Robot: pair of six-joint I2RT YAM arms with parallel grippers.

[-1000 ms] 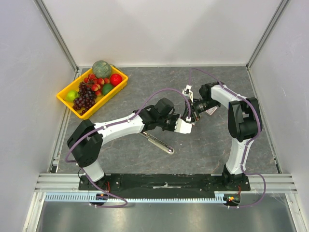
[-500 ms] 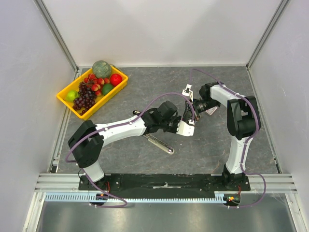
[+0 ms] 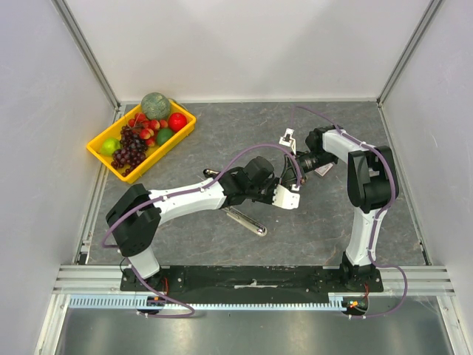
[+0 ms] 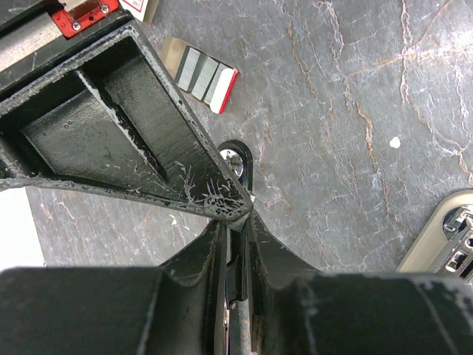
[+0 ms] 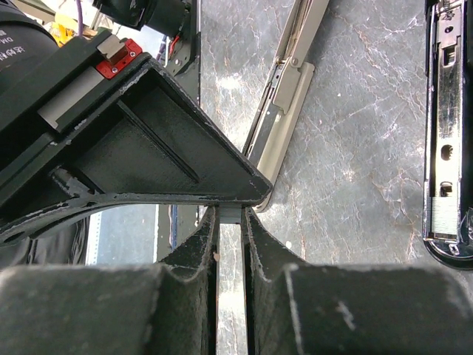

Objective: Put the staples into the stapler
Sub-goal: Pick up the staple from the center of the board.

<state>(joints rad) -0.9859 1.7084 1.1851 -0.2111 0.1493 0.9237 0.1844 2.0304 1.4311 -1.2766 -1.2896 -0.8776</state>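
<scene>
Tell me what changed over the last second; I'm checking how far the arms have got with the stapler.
The left gripper stayed just about where it was. From above, nothing is seen being taken hold of or let go. The right gripper, the stapler on the table and the yellow fruit tray stayed where they were.
</scene>
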